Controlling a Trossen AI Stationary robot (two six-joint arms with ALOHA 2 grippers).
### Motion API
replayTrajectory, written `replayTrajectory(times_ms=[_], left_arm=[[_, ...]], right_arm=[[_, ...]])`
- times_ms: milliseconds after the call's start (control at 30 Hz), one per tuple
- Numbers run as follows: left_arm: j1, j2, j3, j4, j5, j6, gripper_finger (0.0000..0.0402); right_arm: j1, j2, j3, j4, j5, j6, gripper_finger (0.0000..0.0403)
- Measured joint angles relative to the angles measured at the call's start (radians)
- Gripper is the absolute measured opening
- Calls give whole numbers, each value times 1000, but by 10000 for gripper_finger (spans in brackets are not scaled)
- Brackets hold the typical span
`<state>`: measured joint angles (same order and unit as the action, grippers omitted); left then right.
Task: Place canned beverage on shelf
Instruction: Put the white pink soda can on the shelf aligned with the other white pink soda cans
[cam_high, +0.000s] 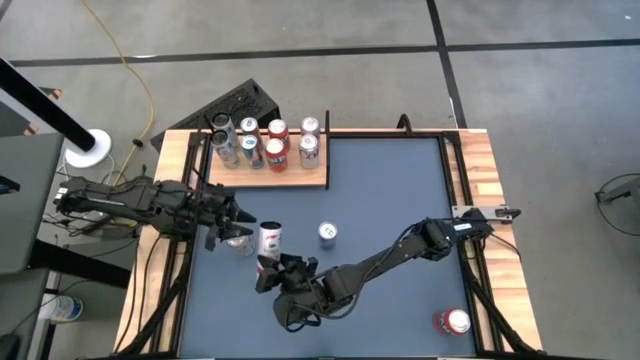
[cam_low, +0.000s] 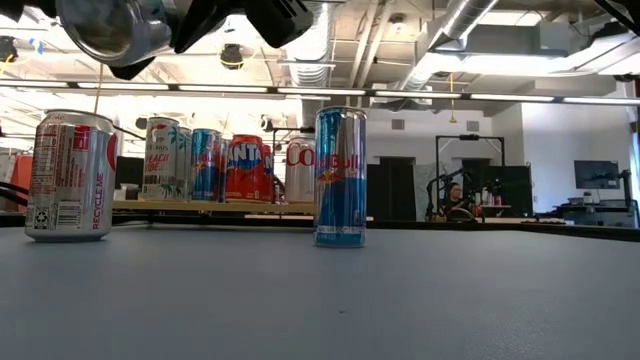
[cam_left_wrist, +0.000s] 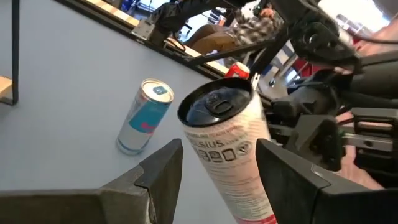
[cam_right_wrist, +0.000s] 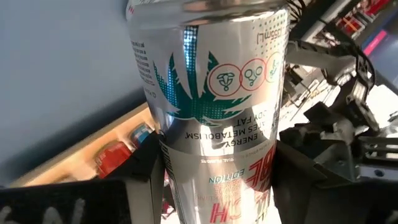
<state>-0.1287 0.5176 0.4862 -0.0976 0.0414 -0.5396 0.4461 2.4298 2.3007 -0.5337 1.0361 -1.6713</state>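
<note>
high view: your left gripper (cam_high: 235, 236) is reaching in from the left side and your right gripper (cam_high: 266, 268) is coming across from the right, and they're meeting over the front-left part of the table (cam_high: 400, 200). only the right one is clamping the can (cam_high: 239, 244), which is hanging in the air between them. the shelf (cam_high: 300, 178) is sitting at the back left with a bunch of shelf cans (cam_high: 277, 140) on it, well apart from the one you're holding. a coke can (cam_high: 270, 238) is standing just beside the grippers, a blue can (cam_high: 327, 233) is standing near it to the right, and a red can (cam_high: 452, 321) is standing way off at the front right.

low view: you're seeing the can from below at the top left, off the table, with dark gripper parts crowding next to it. the coke can and the blue can are both standing upright, with the shelf behind them.

left wrist view: your fingers (cam_left_wrist: 165, 168) are closing in on the can near its black top, it's tilting, and the blue can is standing beyond it.

right wrist view: your fingers (cam_right_wrist: 144, 171) are pressing on both sides of the silver can, which is filling most of the view, with the shelf edge showing past it.
</note>
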Motion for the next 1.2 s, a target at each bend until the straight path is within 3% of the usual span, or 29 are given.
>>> replayTrajectory(times_ms=[133, 367, 600, 867, 1033, 1200], left_arm=[[0, 14, 0, 45, 15, 32, 205], [0, 18, 0, 73, 34, 57, 266], [0, 106, 0, 117, 33, 22, 305], [2, 242, 0, 341, 77, 18, 307], [1, 263, 0, 345, 78, 12, 299], [1, 259, 0, 350, 85, 0, 258]], right_arm=[[0, 0, 0, 35, -14, -33, 199], [0, 0, 0, 52, -14, -40, 199], [-10, 0, 0, 87, -15, -89, 199], [-13, -3, 0, 126, -12, -113, 199], [-13, -3, 0, 120, -14, -111, 199], [-13, -3, 0, 123, -14, -114, 199]])
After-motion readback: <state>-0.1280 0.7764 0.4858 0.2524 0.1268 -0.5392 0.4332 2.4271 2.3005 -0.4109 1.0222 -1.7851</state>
